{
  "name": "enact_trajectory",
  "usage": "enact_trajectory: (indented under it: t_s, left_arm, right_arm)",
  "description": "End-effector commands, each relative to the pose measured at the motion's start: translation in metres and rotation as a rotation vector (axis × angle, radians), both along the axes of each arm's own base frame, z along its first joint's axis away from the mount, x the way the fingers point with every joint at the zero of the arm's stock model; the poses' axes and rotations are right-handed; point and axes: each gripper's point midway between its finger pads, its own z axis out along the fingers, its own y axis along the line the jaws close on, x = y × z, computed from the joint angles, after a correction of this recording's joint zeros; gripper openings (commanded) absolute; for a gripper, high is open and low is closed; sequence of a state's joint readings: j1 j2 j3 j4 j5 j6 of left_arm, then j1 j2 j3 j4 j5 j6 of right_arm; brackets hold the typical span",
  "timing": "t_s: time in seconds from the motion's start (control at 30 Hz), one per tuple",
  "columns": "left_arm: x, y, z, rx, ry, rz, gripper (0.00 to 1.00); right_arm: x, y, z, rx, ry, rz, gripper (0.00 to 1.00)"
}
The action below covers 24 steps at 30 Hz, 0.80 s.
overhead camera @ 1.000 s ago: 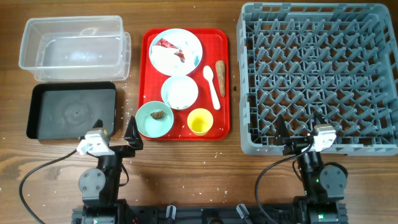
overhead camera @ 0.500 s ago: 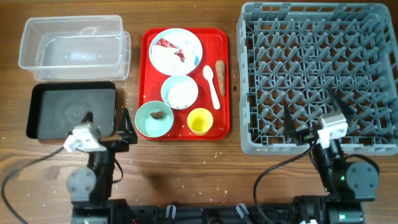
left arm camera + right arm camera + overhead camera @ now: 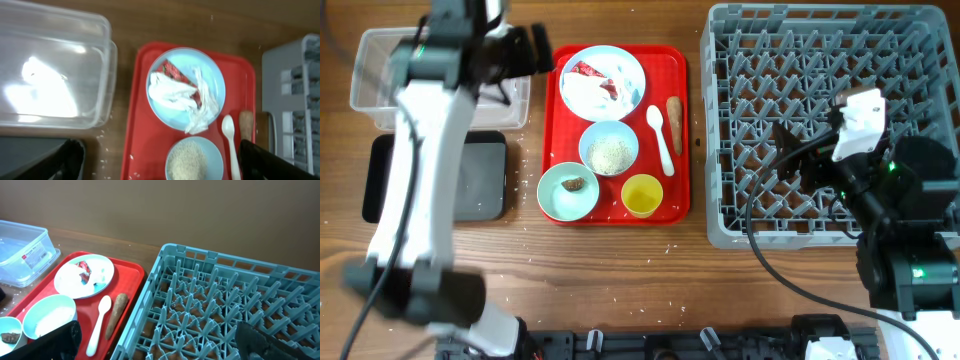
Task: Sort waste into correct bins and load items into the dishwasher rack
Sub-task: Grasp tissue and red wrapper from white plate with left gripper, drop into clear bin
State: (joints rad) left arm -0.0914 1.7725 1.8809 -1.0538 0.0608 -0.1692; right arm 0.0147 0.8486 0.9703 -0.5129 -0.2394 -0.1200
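The pale blue plate (image 3: 620, 62) with crumpled tissue and red wrapper scraps (image 3: 592, 84) sits at the back of the red tray (image 3: 672, 206). In front of it are the pale blue bowl of rice (image 3: 609, 149), the mint-green bowl (image 3: 556, 197) holding a brown lump (image 3: 575, 184), and the yellow cup (image 3: 642, 194). The white spoon (image 3: 660, 135) and brown stick (image 3: 674, 110) lie to their right. My left gripper (image 3: 538, 48) is open and empty, above the tray's back left corner; its view shows the plate (image 3: 212, 80) and rice bowl (image 3: 192, 160). My right gripper (image 3: 792, 143) is open and empty over the grey rack (image 3: 830, 60).
The clear tub (image 3: 430, 80) stands at the back left, with the black tray (image 3: 470, 185) in front of it. Loose rice grains lie on the wood between the bins and the red tray. My left arm stretches over the black tray and tub.
Both arms have risen from the front edge. The left arm swung far back to the tub and tray corner. The right arm moved back over the rack's left part.
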Motion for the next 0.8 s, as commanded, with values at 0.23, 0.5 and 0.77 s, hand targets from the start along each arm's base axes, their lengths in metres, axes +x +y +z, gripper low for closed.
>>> enact_trajectory:
  t_s: [0.23,0.5,0.77]
  left_arm:
    - [0.059,-0.125,-0.107,-0.142,0.138,-0.125,0.99]
    - [0.075,-0.118,-0.138,-0.137,0.225,0.139,0.99]
    - [0.086,-0.108,-0.215,-0.145,0.305,0.398,1.0]
  right_arm:
    - [-0.006,0.012,0.004,0.049,0.02,0.062,1.0]
    - [-0.014,0.012,-0.02,0.174,0.172,-0.001,1.0]
    - [-0.015,0.012,-0.039,0.21,0.266,-0.029,1.0]
